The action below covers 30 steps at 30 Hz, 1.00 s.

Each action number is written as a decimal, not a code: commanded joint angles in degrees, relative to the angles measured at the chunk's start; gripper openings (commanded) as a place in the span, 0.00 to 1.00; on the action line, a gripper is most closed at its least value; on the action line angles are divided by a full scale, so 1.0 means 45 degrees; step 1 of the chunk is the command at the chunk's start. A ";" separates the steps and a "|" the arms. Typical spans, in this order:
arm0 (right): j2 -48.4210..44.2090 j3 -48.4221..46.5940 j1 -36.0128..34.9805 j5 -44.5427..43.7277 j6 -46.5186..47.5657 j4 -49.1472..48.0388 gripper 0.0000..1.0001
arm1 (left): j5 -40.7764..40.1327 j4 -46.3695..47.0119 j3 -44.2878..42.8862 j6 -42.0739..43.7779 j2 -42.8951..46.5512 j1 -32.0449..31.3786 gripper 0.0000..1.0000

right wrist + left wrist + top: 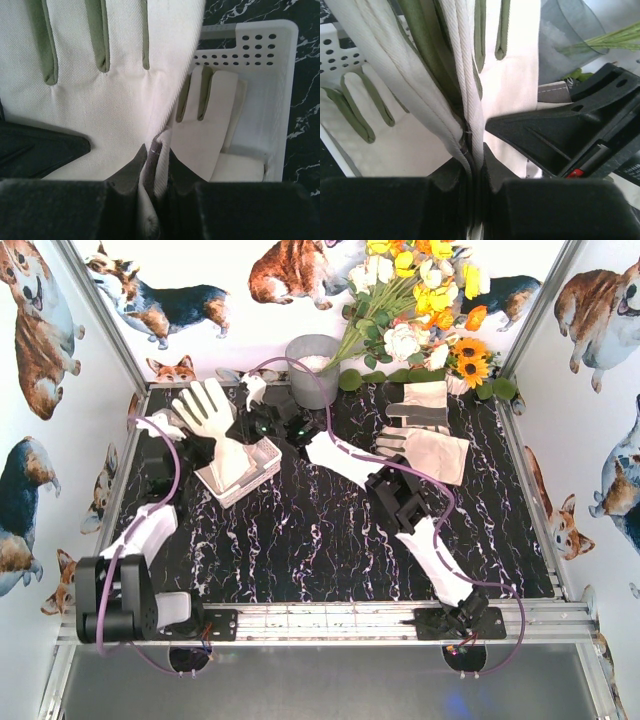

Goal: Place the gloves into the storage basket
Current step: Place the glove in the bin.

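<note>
A cream-white glove [205,408] hangs fingers-up over the white perforated storage basket [262,472] at the table's back left. Both grippers are shut on it. My left gripper [475,150] pinches a fold of this glove [512,90]. My right gripper [157,150] pinches its edge [100,100]. In the top view the left gripper [192,448] is at the glove's lower left and the right gripper [255,425] at its right. A second glove [205,135] lies flat in the basket [262,55]; it also shows in the left wrist view [395,145]. Two more gloves [420,405] [428,452] lie on the table at back right.
A grey see-through bucket [312,370] with a bunch of flowers [425,300] stands at the back, just right of the basket. The right arm [400,502] stretches diagonally across the table's middle. Printed walls close in the black marbled table [300,550] on three sides.
</note>
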<state>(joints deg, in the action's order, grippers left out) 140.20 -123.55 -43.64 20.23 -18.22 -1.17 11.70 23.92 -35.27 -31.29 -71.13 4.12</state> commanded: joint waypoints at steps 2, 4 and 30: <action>0.1421 -0.2014 0.0361 -0.1215 0.0755 -0.1084 0.00 | -0.0071 0.0400 -0.0612 0.0664 -0.1250 0.0100 0.00; 0.1865 -0.2491 0.0369 -0.1238 0.0982 -0.0673 0.00 | 0.0083 -0.0201 -0.1083 0.0762 -0.1904 0.0108 0.00; 0.2969 -0.3599 0.0400 0.1905 0.2443 0.2559 0.00 | -0.1289 -0.5726 -0.2238 0.1951 -0.0451 0.0083 0.51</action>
<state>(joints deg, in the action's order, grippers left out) 151.37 -135.76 -42.33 26.81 -10.96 10.37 7.84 1.72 -42.00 -25.85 -77.73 4.36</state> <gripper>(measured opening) 0.112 0.447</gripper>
